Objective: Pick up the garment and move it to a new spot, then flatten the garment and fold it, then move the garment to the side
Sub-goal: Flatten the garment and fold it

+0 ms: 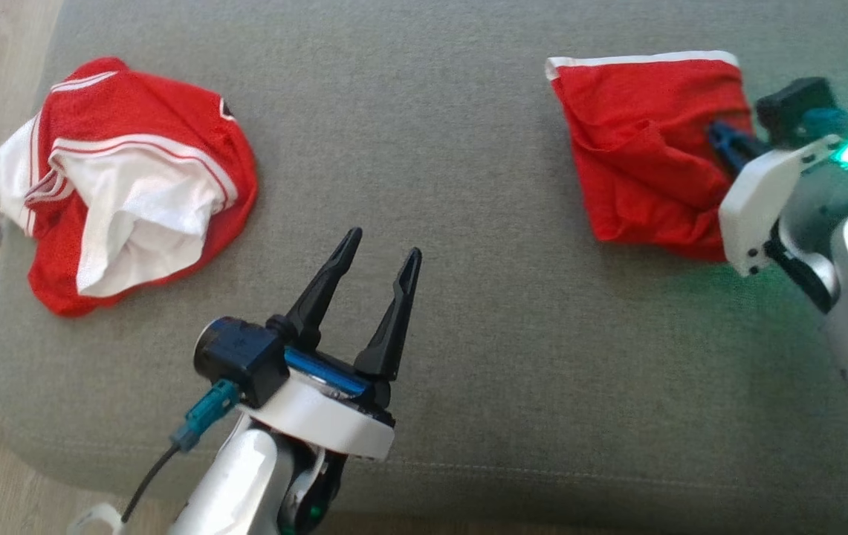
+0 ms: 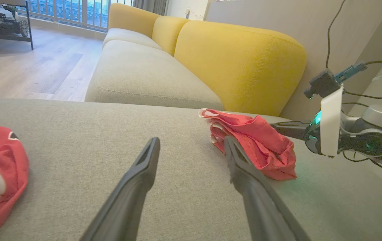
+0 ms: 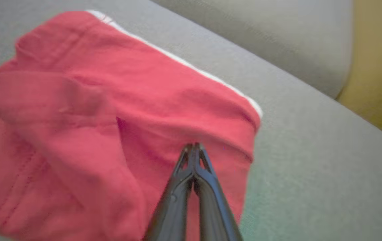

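A folded red garment (image 1: 639, 148) with a white-trimmed edge lies at the far right of the grey cushion (image 1: 468, 223). It also shows in the left wrist view as a red garment (image 2: 254, 140) and in the right wrist view as a red garment (image 3: 110, 127). My right gripper (image 1: 721, 137) comes in from the right, shut, its tips (image 3: 194, 147) pinched together at a crease near the cloth's right edge. My left gripper (image 1: 383, 249) hovers open over the cushion's front middle, holding nothing.
A second red and white garment (image 1: 126, 186) lies crumpled at the cushion's left end. A yellow-backed sofa (image 2: 237, 57) stands beyond the cushion. Wooden floor (image 2: 26, 67) lies off the left edge.
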Robot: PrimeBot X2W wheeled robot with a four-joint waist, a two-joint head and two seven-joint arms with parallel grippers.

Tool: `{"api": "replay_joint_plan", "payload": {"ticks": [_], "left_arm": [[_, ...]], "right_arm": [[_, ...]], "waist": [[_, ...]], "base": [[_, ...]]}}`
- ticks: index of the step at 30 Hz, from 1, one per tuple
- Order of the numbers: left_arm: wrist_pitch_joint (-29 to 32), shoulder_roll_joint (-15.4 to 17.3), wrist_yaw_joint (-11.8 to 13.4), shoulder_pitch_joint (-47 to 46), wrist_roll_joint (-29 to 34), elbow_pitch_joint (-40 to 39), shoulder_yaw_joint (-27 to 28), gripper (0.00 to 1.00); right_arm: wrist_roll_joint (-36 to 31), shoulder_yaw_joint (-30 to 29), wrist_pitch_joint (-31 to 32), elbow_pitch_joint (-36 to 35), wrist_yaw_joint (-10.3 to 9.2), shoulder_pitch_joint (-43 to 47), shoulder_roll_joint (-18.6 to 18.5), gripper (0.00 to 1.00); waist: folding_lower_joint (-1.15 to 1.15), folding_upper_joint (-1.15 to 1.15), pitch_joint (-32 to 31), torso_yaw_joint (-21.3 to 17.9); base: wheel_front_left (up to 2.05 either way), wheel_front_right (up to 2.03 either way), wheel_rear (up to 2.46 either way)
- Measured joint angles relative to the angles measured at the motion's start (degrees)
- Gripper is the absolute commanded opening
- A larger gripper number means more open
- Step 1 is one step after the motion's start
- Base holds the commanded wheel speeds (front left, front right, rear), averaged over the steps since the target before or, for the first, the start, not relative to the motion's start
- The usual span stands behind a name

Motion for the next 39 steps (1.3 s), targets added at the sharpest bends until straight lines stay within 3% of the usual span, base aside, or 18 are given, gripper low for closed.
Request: {"api": "replay_joint_plan", "payload": {"ticks": [7, 10, 18, 22, 28, 33, 34, 39], "left_arm": [[0.00, -0.04, 0.04, -0.34, -0.03, 0.22, 0.24, 1.00], [0.00, -0.08, 0.07, -0.34, -0.02, 0.22, 0.42, 1.00], [0.00, -0.15, 0.07, -0.32, 0.01, 0.18, 0.89, 1.00], [0.00, -0.16, 0.05, -0.30, 0.08, 0.18, 1.10, 1.00], [0.00, -0.20, 0.05, -0.25, 0.07, 0.16, 0.96, 1.00], [0.00, -0.21, 0.13, -0.19, 0.00, 0.10, 0.54, 1.00], [0.00, -0.21, 0.59, -0.07, -0.03, 0.10, 0.54, 1.00], [0.00, -0.21, 0.63, 0.15, -0.11, 0.12, 0.34, 1.00]], "right_arm": [[12.65, 11.18, 4.16, 0.42, 0.00, -1.16, -1.89, 0.00], [17.49, 15.72, 6.61, -5.13, -0.01, 0.53, -3.08, 0.00], [22.98, 19.85, 13.17, -16.86, -0.01, 7.38, -5.75, 0.00], [23.62, 15.70, 13.55, -22.88, -0.01, 11.27, -6.28, 0.00], [12.50, 1.46, 5.93, -19.40, -0.01, 10.99, -3.20, 0.00], [6.78, -1.12, 5.43, -14.30, -0.01, 11.64, -0.68, 0.00], [6.17, -1.90, 5.43, -12.76, -0.01, 12.42, 1.65, 0.00], [5.01, -0.02, 5.13, -10.89, -0.01, 15.73, 6.48, 0.00]], "waist": [[0.00, 0.00, 0.47, 0.47], [0.00, 0.00, 0.22, -0.54], [-0.01, 0.00, -0.37, -2.30], [-0.01, 0.00, -0.90, -2.62], [-0.01, 0.00, -1.40, -1.75], [-0.01, 0.00, -1.81, -0.42], [-0.01, 0.00, -2.20, 0.20], [-0.01, 0.00, -3.07, 1.15]], "base": [[0.00, 0.00, 0.00], [0.00, 0.00, 0.00], [0.00, 0.00, 0.00], [0.00, 0.00, 0.00], [0.00, 0.00, 0.00], [0.00, 0.00, 0.00], [0.00, 0.00, 0.00], [0.00, 0.00, 0.00]]}}
